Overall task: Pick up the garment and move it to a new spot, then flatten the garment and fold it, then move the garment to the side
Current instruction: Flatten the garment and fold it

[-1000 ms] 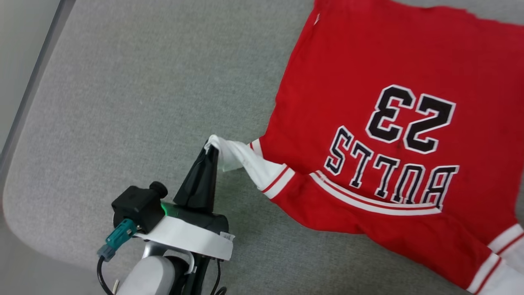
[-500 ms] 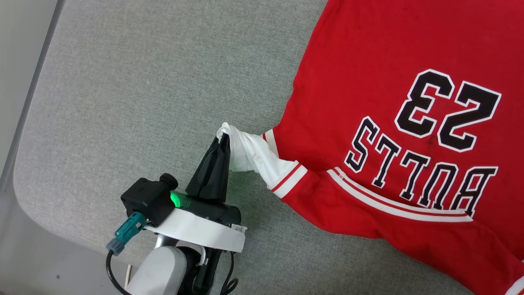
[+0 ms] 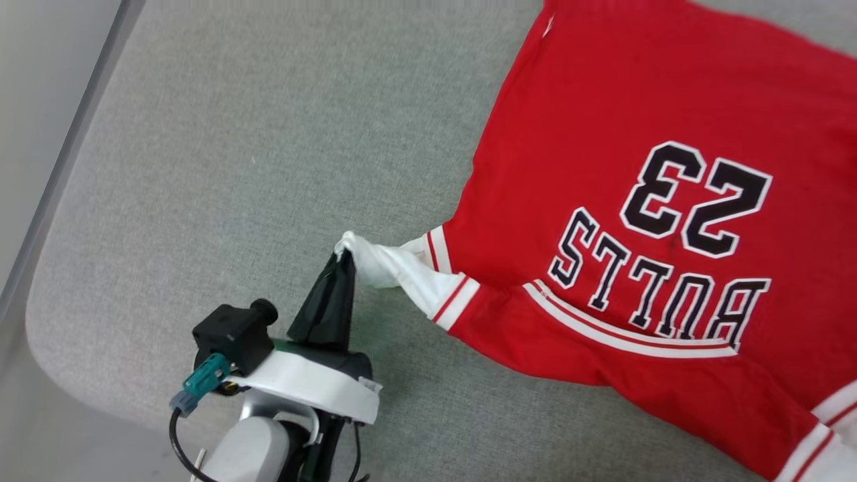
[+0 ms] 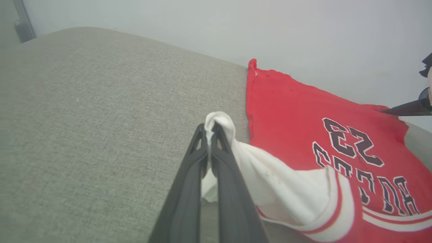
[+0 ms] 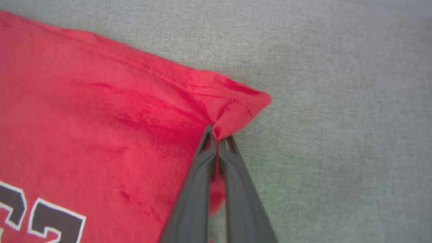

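Observation:
The garment (image 3: 602,120), a red jersey T-shirt, lies spread on the grey padded surface with its "BULLS 23" lettering (image 3: 669,248) facing up and upside down to me. My left gripper (image 3: 343,256) is shut on the tip of its white sleeve (image 3: 402,271) and holds it stretched out to the left. In the left wrist view the closed fingertips (image 4: 209,130) pinch the bunched white cloth (image 4: 270,182). In the right wrist view my right gripper (image 5: 217,135) is shut on a red hem corner of the garment (image 5: 84,101), which puckers at the tips.
The grey padded surface (image 3: 234,167) spreads to the left of the shirt, with a rounded corner at the lower left. Pale floor (image 3: 33,100) runs beyond its left edge. A pale wall (image 4: 236,27) stands behind the far edge.
The head camera has shifted a little, so the whole picture slid. My left gripper still holds the sleeve tip. The right jaws have closed within the last second.

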